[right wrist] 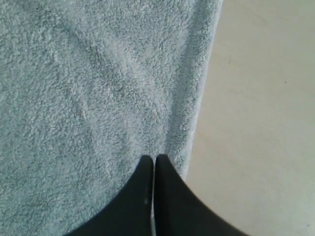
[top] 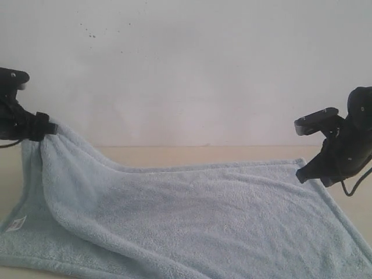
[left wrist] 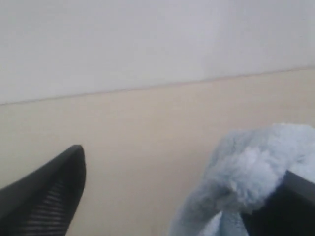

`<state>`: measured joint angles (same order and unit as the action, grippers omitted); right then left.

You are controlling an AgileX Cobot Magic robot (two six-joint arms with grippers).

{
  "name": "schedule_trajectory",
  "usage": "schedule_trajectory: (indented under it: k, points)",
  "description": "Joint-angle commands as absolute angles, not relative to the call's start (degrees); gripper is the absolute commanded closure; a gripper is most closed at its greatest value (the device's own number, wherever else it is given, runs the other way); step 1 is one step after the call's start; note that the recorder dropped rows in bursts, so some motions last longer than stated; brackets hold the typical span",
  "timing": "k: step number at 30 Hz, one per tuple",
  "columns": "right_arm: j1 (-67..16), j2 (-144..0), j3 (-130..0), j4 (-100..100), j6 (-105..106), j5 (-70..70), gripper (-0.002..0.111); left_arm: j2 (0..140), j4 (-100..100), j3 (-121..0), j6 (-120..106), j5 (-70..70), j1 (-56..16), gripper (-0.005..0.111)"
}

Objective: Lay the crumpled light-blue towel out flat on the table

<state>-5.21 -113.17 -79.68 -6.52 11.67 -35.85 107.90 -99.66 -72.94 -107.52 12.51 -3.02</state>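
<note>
The pale light-blue towel [top: 203, 215] lies mostly spread over the beige table [top: 174, 154], with its white tag [top: 15, 224] at the near left corner. Its far left part is lifted in a ridge up to my left gripper [top: 45, 128]. In the left wrist view that gripper [left wrist: 182, 167] stands open; a fluffy bunch of towel [left wrist: 251, 172] hangs against one finger [left wrist: 290, 206], while the other finger [left wrist: 49, 196] is bare. My right gripper [top: 302, 174] hovers at the towel's far right corner, shut [right wrist: 154, 158], just over the hemmed edge [right wrist: 197, 108], with nothing seen between the fingers.
A white speckled wall [top: 186, 64] rises behind the table. Bare table surface [right wrist: 261, 123] shows beside the towel's right hem and beyond the far edge [left wrist: 147, 142]. The towel's near edge runs off the bottom of the exterior view.
</note>
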Motion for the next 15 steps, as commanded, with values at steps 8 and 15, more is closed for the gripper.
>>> schedule_trajectory:
  k: [8,15]
  points:
    - [-5.0,-110.3,-77.8,-6.0,12.2,-34.8,0.108,106.8,-99.9,-71.5,-107.7,9.4,-4.8,0.040]
    - [-5.0,-110.3,-77.8,-5.8,12.5,-34.7,0.108,108.7,-99.9,-68.2,-101.2,-2.3,-5.3,0.054]
